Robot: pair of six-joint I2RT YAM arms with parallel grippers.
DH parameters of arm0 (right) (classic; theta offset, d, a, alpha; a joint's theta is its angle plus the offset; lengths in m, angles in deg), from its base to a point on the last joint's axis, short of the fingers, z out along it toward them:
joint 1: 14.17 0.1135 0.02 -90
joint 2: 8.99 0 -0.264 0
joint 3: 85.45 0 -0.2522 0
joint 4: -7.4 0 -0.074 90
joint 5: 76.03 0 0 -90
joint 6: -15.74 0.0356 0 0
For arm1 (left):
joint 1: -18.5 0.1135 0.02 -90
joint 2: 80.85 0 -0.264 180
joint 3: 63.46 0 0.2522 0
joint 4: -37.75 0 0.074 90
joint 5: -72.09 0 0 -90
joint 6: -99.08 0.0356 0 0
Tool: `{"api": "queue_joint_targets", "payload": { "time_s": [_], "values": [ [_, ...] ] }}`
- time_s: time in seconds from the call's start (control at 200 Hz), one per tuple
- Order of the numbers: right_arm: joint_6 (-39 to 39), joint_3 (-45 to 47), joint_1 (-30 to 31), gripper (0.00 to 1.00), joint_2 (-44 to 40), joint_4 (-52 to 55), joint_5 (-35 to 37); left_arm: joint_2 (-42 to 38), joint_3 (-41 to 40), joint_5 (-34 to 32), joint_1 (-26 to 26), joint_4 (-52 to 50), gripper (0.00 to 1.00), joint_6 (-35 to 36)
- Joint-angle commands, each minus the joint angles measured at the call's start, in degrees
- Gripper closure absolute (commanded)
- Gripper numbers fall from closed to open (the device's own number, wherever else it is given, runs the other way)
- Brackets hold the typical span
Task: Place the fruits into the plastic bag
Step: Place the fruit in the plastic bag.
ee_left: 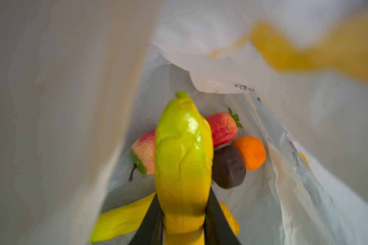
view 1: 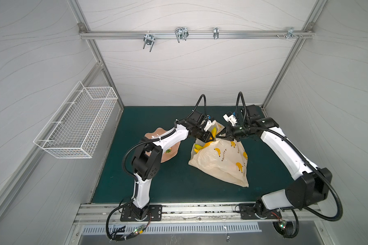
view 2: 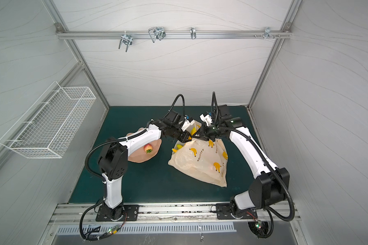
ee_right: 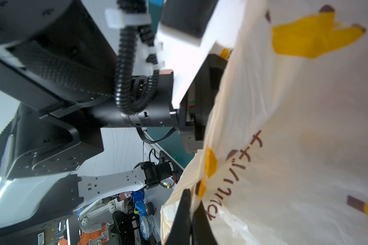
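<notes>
The left end effector (ee_left: 183, 196) is clamped on a yellow-green banana and reaches into the mouth of the plastic bag (view 1: 221, 163), which lies on the green counter (view 1: 168, 184). The right end effector (ee_right: 192, 206) is pinched shut on the bag's rim, lifting it open. To do this well, I would carry the banana deeper, past the rim, before letting go, with the rim held taut so the thin film cannot fold over the opening. A strawberry, a pinkish fruit (ee_left: 222, 129), an orange piece (ee_left: 251, 152) and a dark brown fruit (ee_left: 228, 167) sit at the bottom (room beside them looks tight). A round red-yellow fruit (view 2: 148, 147) lies on the pinkish plate (view 2: 136, 158), with the left arm passing over it, which may hinder reaching it.
</notes>
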Motion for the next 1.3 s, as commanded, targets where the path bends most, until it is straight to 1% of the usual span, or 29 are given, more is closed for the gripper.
{"api": "queue_joint_targets", "payload": {
  "time_s": [0.0, 0.135, 0.21, 0.29, 0.41, 0.46, 0.59, 0.66, 0.715, 0.87, 1.025, 1.116, 1.186, 1.296],
  "values": [
    [0.94, 1.12, 0.77, 1.0, -1.56, -1.88, -2.03, 2.2, 3.61, -1.74, -1.47, 4.23, 0.93, -10.69],
    [1.83, 2.37, 0.76, 1.0, -1.76, -3.86, -3.0, 3.53, 5.04, -3.4, -4.16, 4.53, 0.92, -15.17],
    [1.95, 2.71, 0.77, 1.0, -1.93, -4.33, -3.25, 3.57, 4.88, -2.44, -4.59, 4.26, 0.91, -18.76],
    [1.54, 2.99, 0.63, 1.0, -2.11, -4.66, -3.4, 2.56, 3.27, 0.14, -4.52, 4.7, 0.91, -22.55],
    [0.59, 3.0, 0.39, 1.0, -1.89, -4.66, -3.78, -0.52, -1.43, 6.6, -4.6, 6.92, 0.87, -27.79],
    [0.17, 2.73, 0.3, 1.0, -1.67, -4.59, -3.93, -2.28, -3.5, 7.43, -4.6, 7.29, 0.85, -28.83],
    [-0.09, 2.45, 0.17, 1.0, -1.45, -4.89, -4.3, -6.03, -8.44, 9.48, -4.58, 10.24, 0.75, -31.86],
    [0.26, 2.27, 0.26, 1.0, -1.22, -5.38, -4.61, -6.45, -10.14, 10.94, -4.86, 12.97, 0.69, -35.53],
    [0.57, 2.15, 0.35, 1.0, -0.95, -5.8, -4.66, -6.24, -10.41, 11.15, -5.34, 13.16, 0.66, -36.92],
    [0.97, 1.31, 0.62, 1.0, -0.44, -6.08, -4.62, -6.07, -10.7, 10.11, -5.95, 10.88, 0.54, -38.41],
    [1.28, 0.89, 1.0, 1.0, -0.21, -6.35, -4.15, -6.22, -10.25, 10.39, -6.1, 9.54, 0.37, -38.34],
    [1.36, 0.83, 0.96, 1.0, -0.42, -6.27, -3.99, -6.75, -9.51, 9.28, -5.86, 6.27, 0.27, -37.12],
    [1.25, 0.81, 1.04, 1.0, -0.66, -6.2, -3.89, -7.93, -9.68, 7.99, -4.71, 4.79, 0.22, -36.65],
    [1.11, 0.65, 1.02, 1.0, -0.87, -5.94, -3.81, -10.94, -10.71, 6.59, -1.31, 3.75, 0.17, -37.46]
  ]
}}
